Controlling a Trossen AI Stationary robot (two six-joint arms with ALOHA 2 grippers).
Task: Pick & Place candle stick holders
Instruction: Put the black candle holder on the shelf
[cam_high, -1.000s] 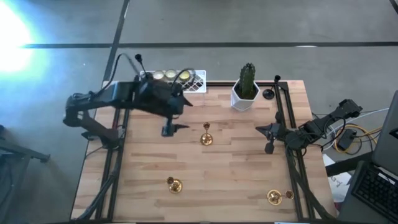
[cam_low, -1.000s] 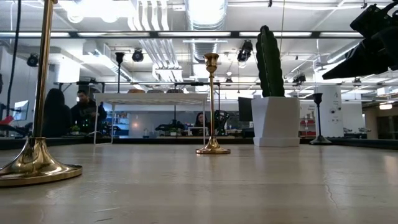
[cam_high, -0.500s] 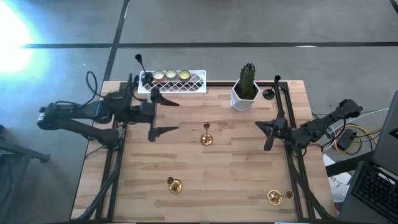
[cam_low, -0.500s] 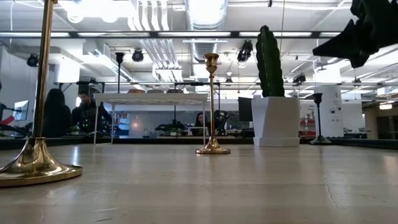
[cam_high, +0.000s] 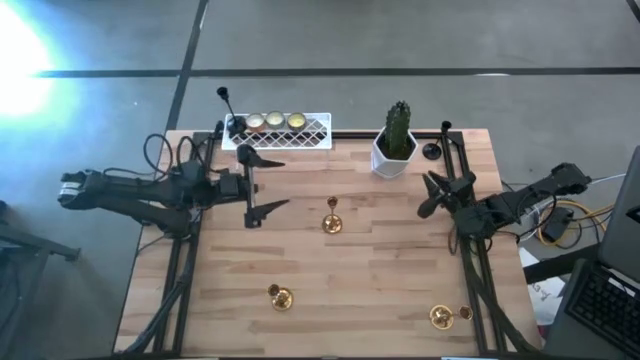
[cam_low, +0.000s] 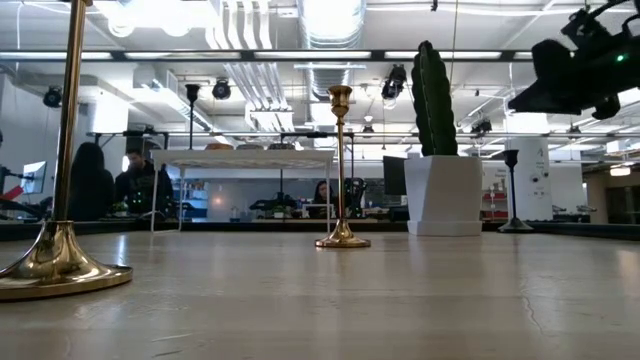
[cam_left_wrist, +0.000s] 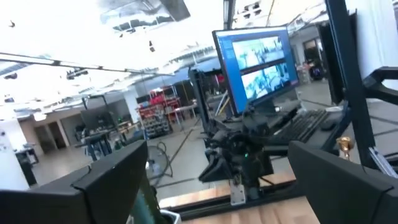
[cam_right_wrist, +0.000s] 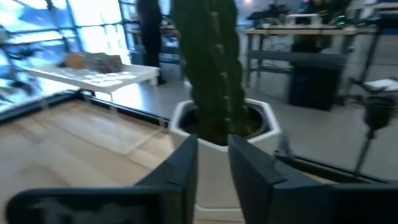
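The left arm reaches in high from its side of the bench, its tool (cam_high: 256, 185) spread wide with both fingers (cam_left_wrist: 118, 180) far apart and nothing between them. The right arm lies folded at the opposite edge (partly over the rail), wrist angled inward, and its tool (cam_high: 431, 195) has the two fingers (cam_right_wrist: 180, 168) drawn close, only a narrow gap showing, gripping nothing.
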